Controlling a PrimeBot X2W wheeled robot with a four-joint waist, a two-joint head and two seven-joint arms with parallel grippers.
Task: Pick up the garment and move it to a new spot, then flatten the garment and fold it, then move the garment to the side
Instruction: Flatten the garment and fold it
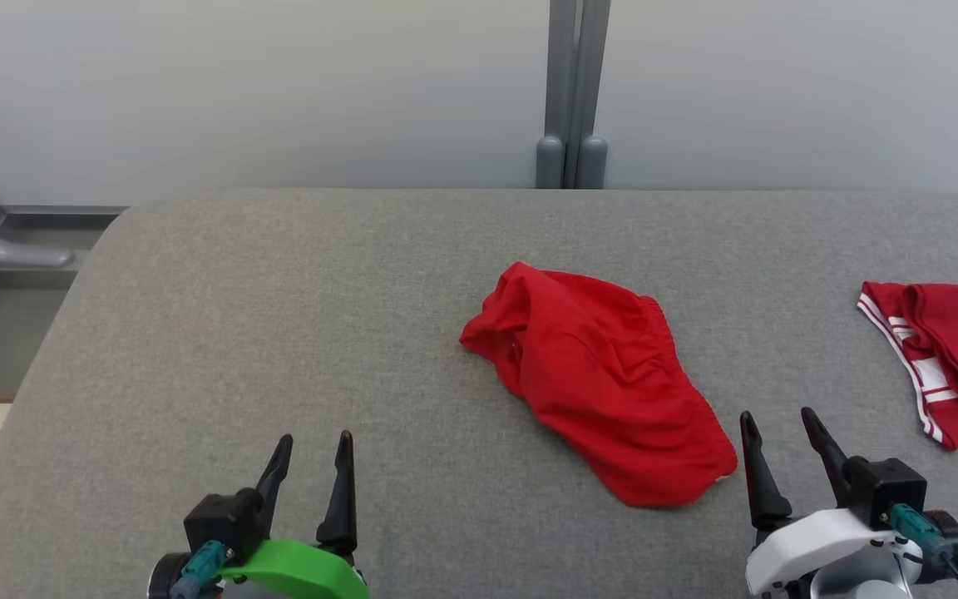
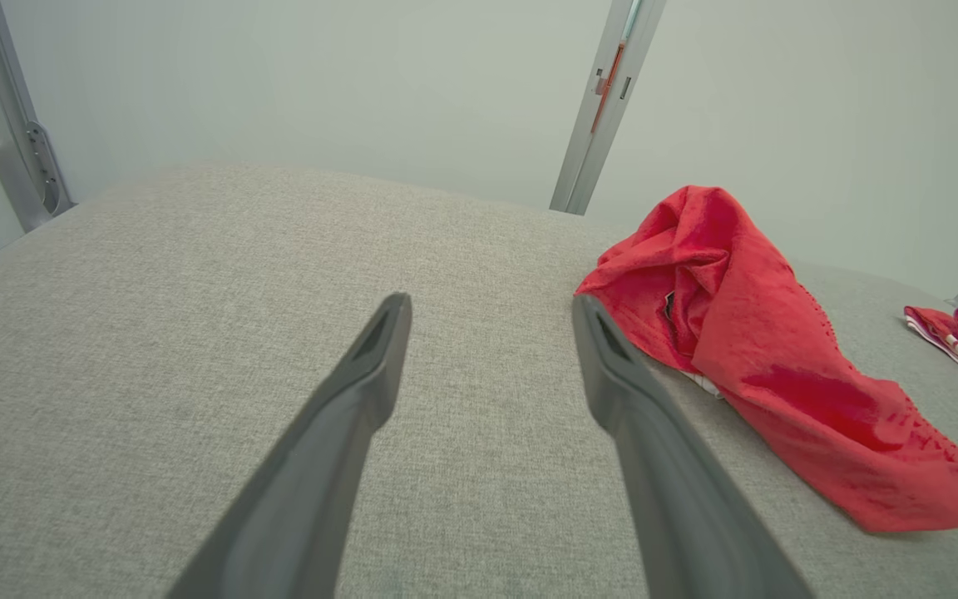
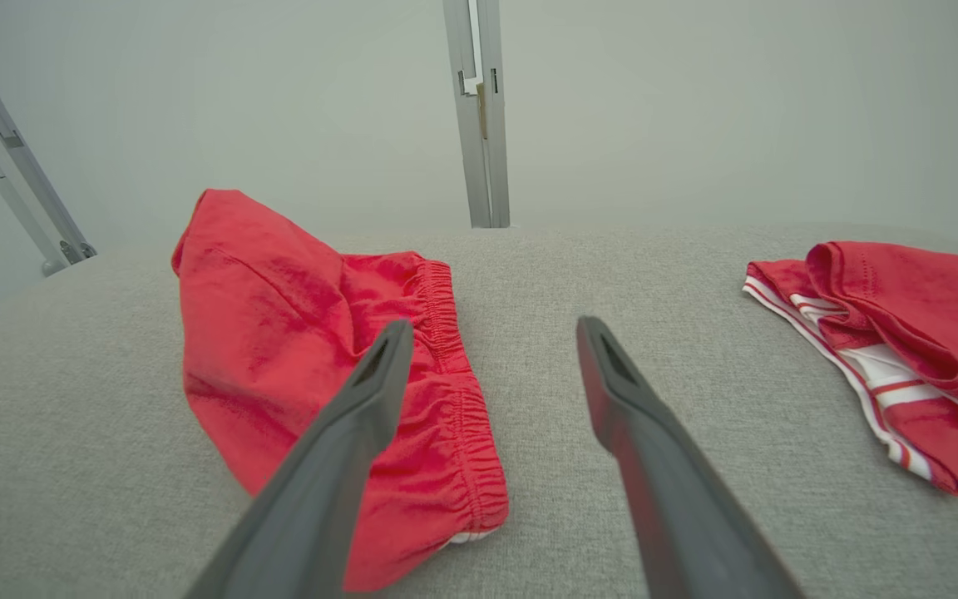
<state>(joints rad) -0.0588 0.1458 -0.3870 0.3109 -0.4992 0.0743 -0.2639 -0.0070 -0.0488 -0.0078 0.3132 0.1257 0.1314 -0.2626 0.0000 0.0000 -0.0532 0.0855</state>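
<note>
1. The crumpled red cloth garment (image 1: 599, 383), soft and creased with a gathered elastic waistband, lay heaped near the middle of the grey woven-fabric surface (image 1: 279, 333).
2. The left tool (image 1: 316, 437) stood wide and empty, its tapered dark fingers well apart from the garment.
3. The right tool (image 1: 777, 414), equally wide and empty, sat just beside the garment's near end.
4. A red cloth piece with white stripes (image 1: 945, 366) lay bunched at the right edge.

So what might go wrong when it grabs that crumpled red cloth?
The red garment lies bunched, so the open right gripper may pinch one layer and lift it lopsided. The striped garment lies nearby on the right; a wide sweep might drag it.
</note>
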